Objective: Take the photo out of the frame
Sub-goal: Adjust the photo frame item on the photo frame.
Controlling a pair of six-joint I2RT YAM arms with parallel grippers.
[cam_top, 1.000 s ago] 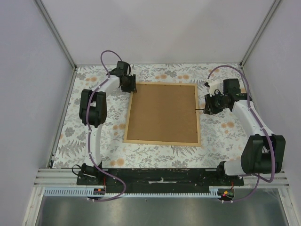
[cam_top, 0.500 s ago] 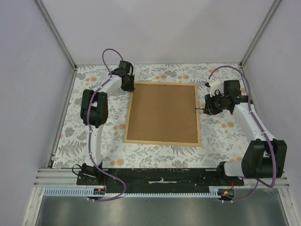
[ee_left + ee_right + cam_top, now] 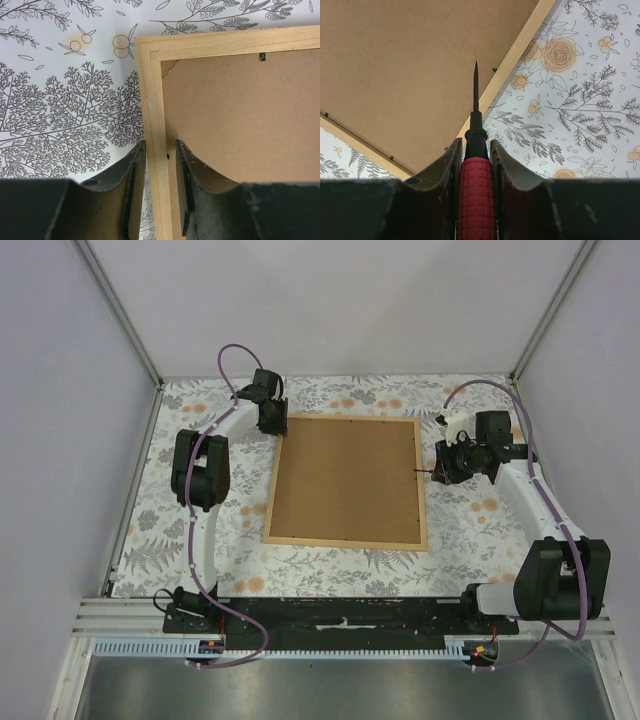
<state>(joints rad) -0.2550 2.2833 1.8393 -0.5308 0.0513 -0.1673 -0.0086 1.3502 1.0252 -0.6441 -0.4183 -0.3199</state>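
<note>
The frame (image 3: 345, 543) lies back side up on the flowered cloth, its brown backing board (image 3: 345, 480) facing me. The photo is hidden beneath that board. My left gripper (image 3: 271, 423) is at the frame's far left corner. In the left wrist view it (image 3: 161, 145) stands open astride the left wooden strip (image 3: 152, 100), with a gap on each side. My right gripper (image 3: 476, 142) is shut on a red-handled screwdriver (image 3: 476, 195). Its black tip (image 3: 475, 85) hovers over the board beside the right strip (image 3: 520, 47).
Small black retaining tabs sit along the inner edge of the frame (image 3: 261, 57) (image 3: 494, 69). The flowered tablecloth (image 3: 470, 530) surrounds the frame. Pale walls with metal posts (image 3: 120, 310) close in the back and sides of the table.
The left gripper has shifted slightly toward the frame's far left corner. The right arm's elbow has sunk a little, while the screwdriver stays at the right edge.
</note>
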